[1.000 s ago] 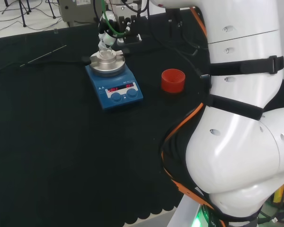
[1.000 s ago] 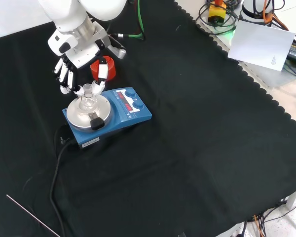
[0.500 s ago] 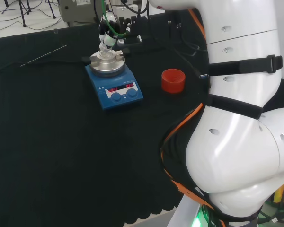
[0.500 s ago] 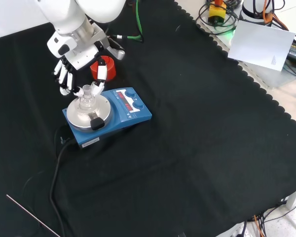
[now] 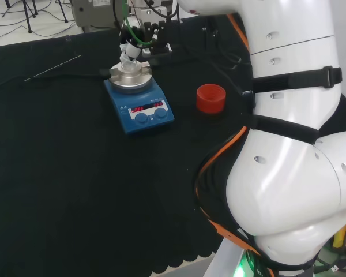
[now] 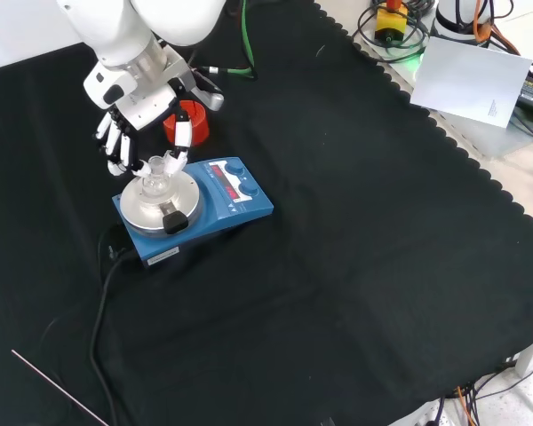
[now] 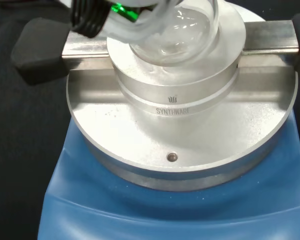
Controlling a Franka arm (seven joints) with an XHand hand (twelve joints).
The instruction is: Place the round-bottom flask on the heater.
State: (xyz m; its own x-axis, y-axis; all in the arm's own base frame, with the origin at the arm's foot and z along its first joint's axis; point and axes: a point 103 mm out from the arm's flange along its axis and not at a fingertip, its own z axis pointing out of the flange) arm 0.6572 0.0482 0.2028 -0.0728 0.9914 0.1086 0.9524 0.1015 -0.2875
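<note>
The clear round-bottom flask (image 6: 155, 184) sits with its bulb in the well of the silver block on the blue heater (image 6: 242, 202). The wrist view shows the bulb (image 7: 176, 29) resting down in that block. My hand (image 6: 135, 114) reaches down from above, its fingertips curled in on either side of the flask's neck. In the head view the hand (image 5: 128, 47) stands just above the flask (image 5: 128, 67) and the heater (image 5: 139, 111), far across the cloth.
A red ribbed ring stand (image 5: 211, 98) stands right of the heater in the head view, just behind my hand (image 6: 192, 122) in the front view. The heater's black cable (image 6: 100, 297) runs toward the front. A thin rod (image 6: 58, 386) lies near the front left.
The hand has shifted slightly down and to the left in the front view. The flask has come down slightly with it, lower into the heater block.
</note>
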